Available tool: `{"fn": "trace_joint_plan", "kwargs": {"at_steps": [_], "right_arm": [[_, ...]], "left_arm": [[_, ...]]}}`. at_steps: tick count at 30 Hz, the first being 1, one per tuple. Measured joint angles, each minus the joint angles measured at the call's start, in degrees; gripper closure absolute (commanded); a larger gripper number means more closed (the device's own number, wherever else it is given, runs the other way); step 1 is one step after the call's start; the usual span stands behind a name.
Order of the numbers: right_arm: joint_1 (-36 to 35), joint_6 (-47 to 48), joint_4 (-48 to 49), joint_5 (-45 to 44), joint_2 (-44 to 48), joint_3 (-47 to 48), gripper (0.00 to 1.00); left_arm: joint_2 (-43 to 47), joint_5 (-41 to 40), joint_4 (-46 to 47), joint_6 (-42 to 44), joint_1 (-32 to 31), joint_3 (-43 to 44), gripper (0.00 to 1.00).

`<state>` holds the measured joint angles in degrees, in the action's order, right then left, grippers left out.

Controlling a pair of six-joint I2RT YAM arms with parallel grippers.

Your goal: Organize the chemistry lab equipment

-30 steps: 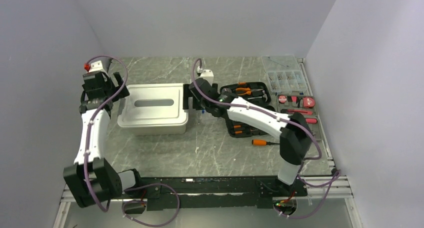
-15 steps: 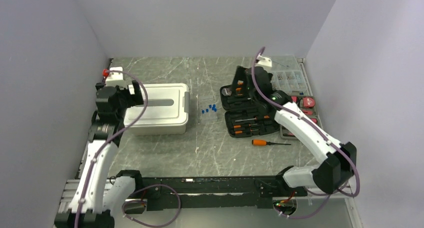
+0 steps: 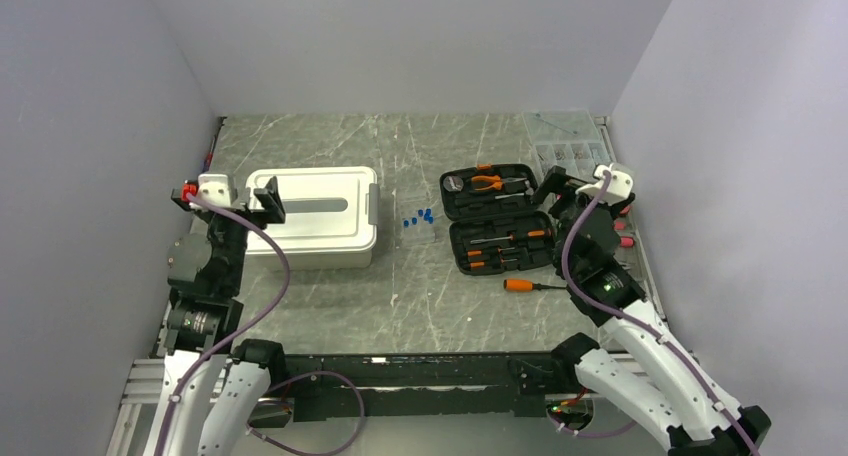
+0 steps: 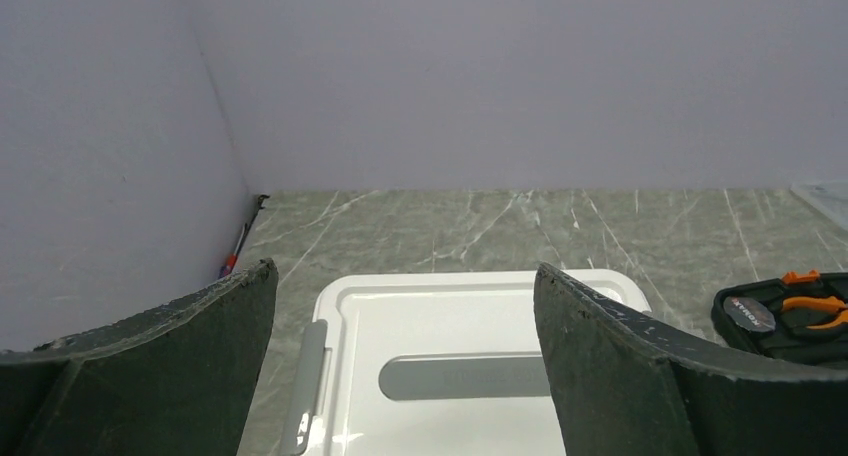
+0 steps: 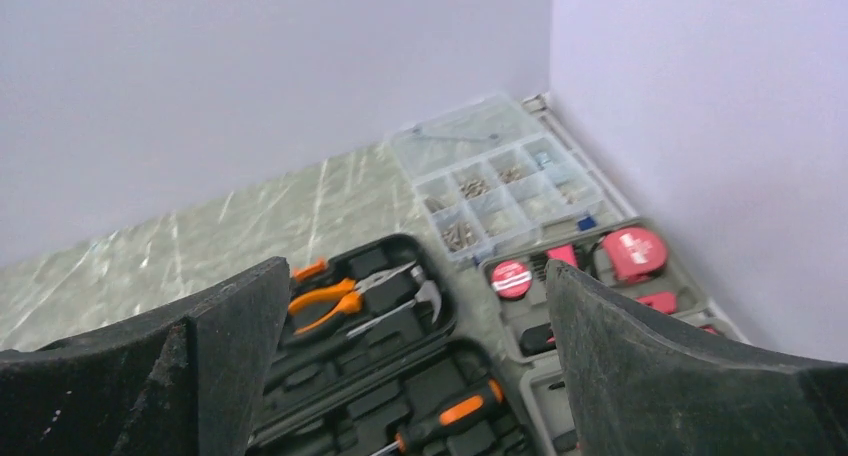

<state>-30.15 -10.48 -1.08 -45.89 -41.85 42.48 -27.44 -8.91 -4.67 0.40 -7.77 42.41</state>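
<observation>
Grey marbled table point(image 3: 400, 296), pale lavender walls on three sides.

Task item: tiny blue caps point(image 3: 418, 218), centre of the overhead view. They form a short loose row running roughly left to right across the frame. They sit on bare table in the gap between the white lidded bin point(image 3: 310, 216) on the left and the open black tool case point(image 3: 498, 221) on the right, touching neither. Something faint and clear lies just lower left of the caps, too indistinct to name. Rod and rack: not made out.

Left gripper point(image 3: 258, 198): jaws spread wide, nothing between them. It is raised at the left end of the bin, facing the back wall over the lid. Its wrist view shows the lid and a corner of the tool case, no caps.

Right gripper point(image 3: 562, 188): jaws also wide apart and empty. It is raised at the right edge of the tool case, below the clear parts box point(image 3: 565, 151). Its wrist view shows pliers, screwdrivers and the parts box, no caps.

Judgement: the caps lie to the right of the left gripper with the bin between, and to the left of the right gripper with the case between. Neither arm is plainly nearer; the right looks marginally closer. Either arm would have to swing inward toward frame centre and descend from above. The caps are small and loose, so a careless approach along the row could scatter them.
</observation>
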Motion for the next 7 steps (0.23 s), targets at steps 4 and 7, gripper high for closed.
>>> {"fn": "trace_joint_plan", "kwargs": {"at_steps": [4,7], "right_arm": [[0.0,5.3,6.3,-3.6,2.3,-3.4,0.00],[0.0,8.5,9.4,-5.0,2.5,-4.9,0.00]], "left_arm": [[-0.1,-0.4,0.1,0.0,-0.3,-0.8,0.01],[-0.1,-1.5,0.2,0.0,-0.4,-0.9,0.01]]}}
